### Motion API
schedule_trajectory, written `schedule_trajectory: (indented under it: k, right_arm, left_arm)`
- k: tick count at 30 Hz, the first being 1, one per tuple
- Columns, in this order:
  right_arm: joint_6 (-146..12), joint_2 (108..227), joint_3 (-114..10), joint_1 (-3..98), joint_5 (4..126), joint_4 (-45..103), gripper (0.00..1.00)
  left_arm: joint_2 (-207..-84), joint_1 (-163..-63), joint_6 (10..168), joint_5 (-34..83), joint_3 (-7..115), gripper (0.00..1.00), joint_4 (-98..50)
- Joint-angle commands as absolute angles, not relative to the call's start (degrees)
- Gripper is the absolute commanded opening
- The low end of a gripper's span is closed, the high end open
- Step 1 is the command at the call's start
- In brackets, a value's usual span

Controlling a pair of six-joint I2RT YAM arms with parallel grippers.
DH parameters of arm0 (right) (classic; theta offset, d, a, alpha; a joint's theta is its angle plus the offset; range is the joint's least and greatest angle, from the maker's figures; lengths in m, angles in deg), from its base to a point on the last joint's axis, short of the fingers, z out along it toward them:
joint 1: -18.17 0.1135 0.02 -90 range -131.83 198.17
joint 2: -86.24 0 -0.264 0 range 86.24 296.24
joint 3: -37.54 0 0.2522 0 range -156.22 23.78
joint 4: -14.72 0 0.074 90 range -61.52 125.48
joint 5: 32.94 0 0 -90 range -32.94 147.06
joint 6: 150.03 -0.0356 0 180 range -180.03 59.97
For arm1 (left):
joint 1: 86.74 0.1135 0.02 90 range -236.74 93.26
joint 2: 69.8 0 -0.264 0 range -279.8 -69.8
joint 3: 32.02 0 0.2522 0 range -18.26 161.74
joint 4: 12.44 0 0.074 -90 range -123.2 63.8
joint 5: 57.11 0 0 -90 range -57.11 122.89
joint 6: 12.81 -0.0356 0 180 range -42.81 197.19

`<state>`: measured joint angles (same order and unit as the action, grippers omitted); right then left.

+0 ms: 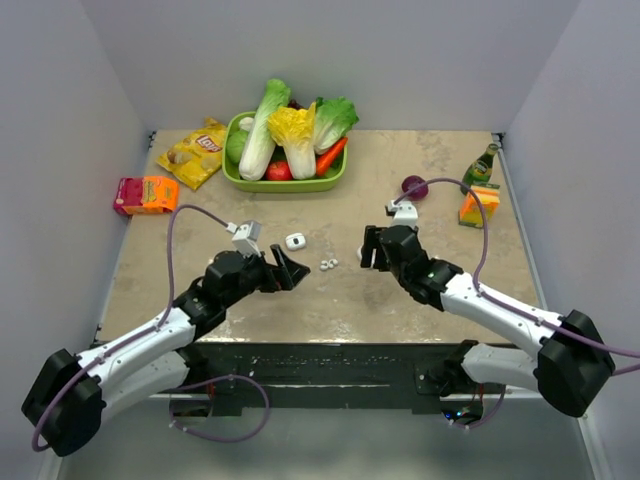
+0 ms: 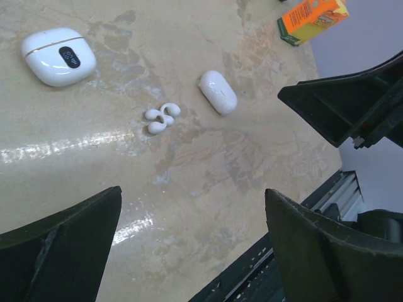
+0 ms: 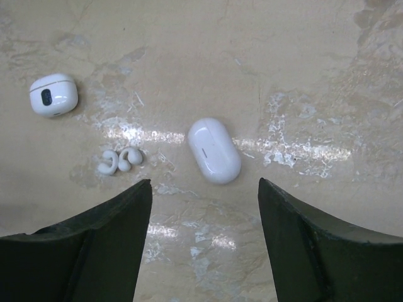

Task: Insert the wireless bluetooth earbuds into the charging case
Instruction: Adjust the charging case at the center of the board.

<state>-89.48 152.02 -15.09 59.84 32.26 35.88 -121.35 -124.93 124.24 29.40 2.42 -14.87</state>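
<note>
Currently both are released. On the left end effector [image 2: 192, 198] the black wedge-shaped fingers are spread wide with nothing between them. I log the right end effector [image 3: 204, 189] likewise: fingers apart, empty.

The wireless bluetooth earbuds [image 2: 162, 117] lie on the table [image 1: 350, 300] between the two arms. They are two glossy white curled pieces, touching each other.

The charging case [image 2: 58, 55] sits apart from them, farther from the arm bases. It is a smooth white pebble with rounded corners, a thin seam line, a dark oval panel on its face, and its lid closed.

A white oval capsule [image 3: 214, 150], smooth and pill-shaped, lies near the earbuds, just ahead of the right fingers.

Table surface: glossy, marbled beige.
</note>
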Motion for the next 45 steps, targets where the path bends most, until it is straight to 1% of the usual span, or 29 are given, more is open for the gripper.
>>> schedule_trajectory:
  k: [1,2,3,5,7,8,11,13,16,19,21,22,26,28,31,34,39,45]
  right_arm:
    - [-89.0,153.0,-13.5,58.7,33.4,31.0,0.65]
    - [-89.0,154.3,-13.4,58.0,33.6,30.4,0.53]
    - [-89.1,155.3,-13.4,57.3,34.1,30.1,0.48]
    - [-89.2,156.9,-13.7,55.6,35.5,29.4,0.41]
    - [-89.2,158.7,-13.6,55.2,35.8,28.7,0.43]
    - [-89.3,159.3,-13.5,55.2,36.2,26.9,0.51]
    - [-89.4,162.2,-14.1,55.2,36.4,25.8,0.67]
    - [-89.7,163.9,-14.8,55.1,35.9,25.5,0.69]
    - [-90.4,165.3,-15.9,53.9,33.9,25.8,0.66]
    - [-90.8,167.2,-16.7,51.0,34.9,25.3,0.54]
    - [-91.2,168.3,-18.1,49.3,35.8,26.1,0.50]
    - [-91.4,169.0,-18.7,49.1,35.8,26.6,0.45]
    - [-92.1,170.3,-18.7,48.8,36.1,27.5,0.42]
    - [-92.3,170.9,-18.1,48.8,36.1,26.7,0.42]
    - [-92.4,172.6,-17.5,48.3,36.2,25.1,0.47]
    - [-91.6,176.0,-19.5,48.0,36.5,24.4,0.51]
    - [-89.9,180.6,-22.4,47.4,38.7,23.6,0.52]
    - [-87.9,181.3,-20.9,47.4,42.9,21.3,0.50]
  left_arm:
    - [-117.5,-125.9,120.3,32.7,2.0,1.00,-16.2]
    - [-116.6,-126.1,120.3,32.8,0.9,1.00,-15.9]
    - [-115.7,-126.2,120.3,32.7,0.4,1.00,-15.7]
    - [-113.3,-126.5,120.2,32.7,-1.3,1.00,-15.4]
    - [-112.2,-126.5,120.1,32.1,-2.5,1.00,-14.3]
    - [-112.1,-126.6,120.3,31.5,-3.3,0.97,-14.3]
    - [-113.0,-126.6,120.7,30.7,-4.4,0.94,-14.5]
    - [-113.4,-126.6,121.2,30.4,-4.8,0.93,-14.3]
    - [-113.2,-126.7,121.6,30.4,-5.8,0.92,-14.2]
    - [-113.0,-126.7,121.3,30.8,-6.0,0.91,-14.3]
    - [-113.0,-126.7,121.1,31.0,-5.9,0.91,-14.6]
    - [-113.0,-126.7,121.0,31.1,-5.7,0.91,-14.7]
    - [-113.5,-126.7,120.5,31.0,-5.5,0.90,-14.6]
    - [-113.7,-126.7,120.3,31.0,-5.5,0.89,-14.4]
    - [-114.3,-126.7,120.1,30.7,-5.3,0.89,-14.0]
    - [-114.5,-126.7,119.9,30.3,-5.2,0.89,-14.1]
    - [-113.7,-126.8,119.6,30.6,-4.8,0.88,-15.3]
    - [-114.4,-126.9,119.3,30.3,-4.9,0.88,-15.0]
